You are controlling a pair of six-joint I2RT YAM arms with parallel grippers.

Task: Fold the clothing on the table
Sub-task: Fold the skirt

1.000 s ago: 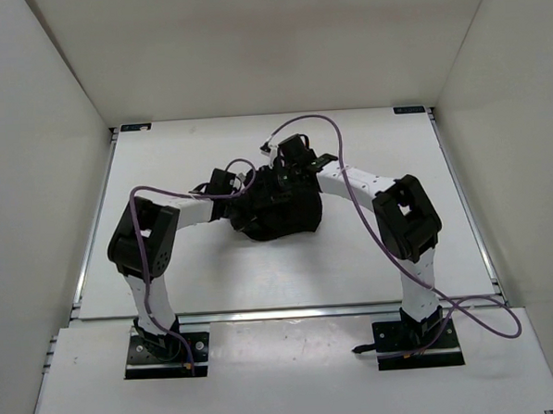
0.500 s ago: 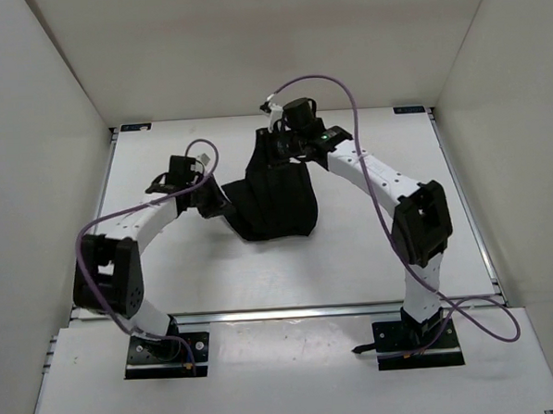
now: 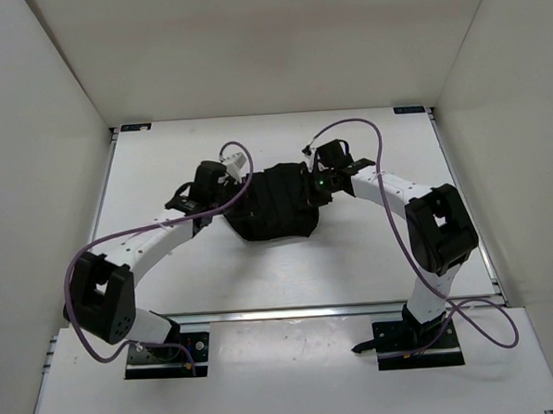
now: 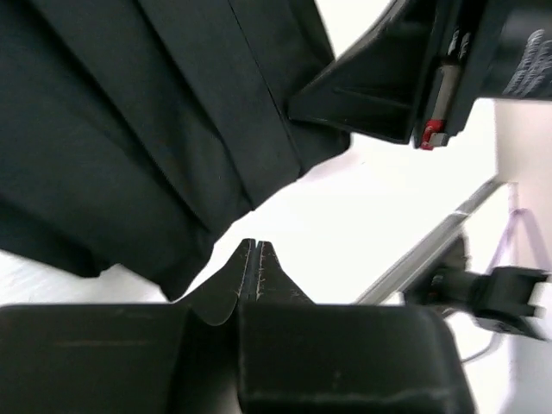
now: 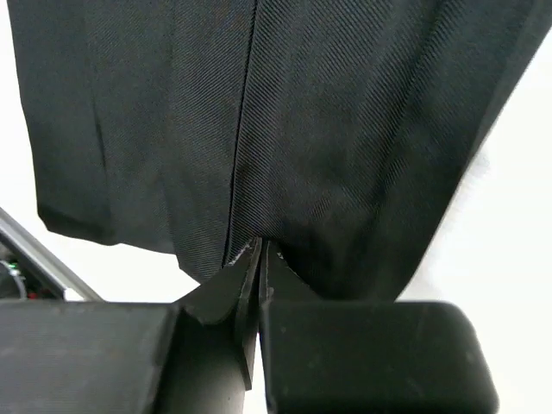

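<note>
At centre of the overhead view, the clothing (image 3: 272, 207) lies as a compact dark trapezoid on the table (image 3: 168, 268), with one arm at each flank. The left gripper (image 3: 230, 196) sits at the garment's left edge and the right gripper (image 3: 309, 187) at its upper right edge.

Change over the last second: the garment was first a bunched mound between the arms. It was then drawn out tall toward the top of the frame, with the right gripper high at its far end and the left arm swung out toward the left. Now the right gripper has come back down toward the centre and the left has closed in. The cloth has settled shorter and flatter, its pleats running top to bottom.

Jaws, left wrist view: the left gripper (image 4: 257, 252) has its fingers pressed together at the lower centre of the frame, over bare white table. The clothing (image 4: 129, 129) fills the upper left, its edge passing just beside the tips. No cloth shows between them, so whether a corner is caught cannot be told.

Jaws, right wrist view: the right gripper (image 5: 259, 254) is closed, its tips above the lower hem of the clothing (image 5: 302, 112) at a pleat line. It appears to hold nothing.

Reading for the task: the lift-and-spread looks finished and the garment now rests in a tidier shape. The right gripper now holds no cloth.
</note>
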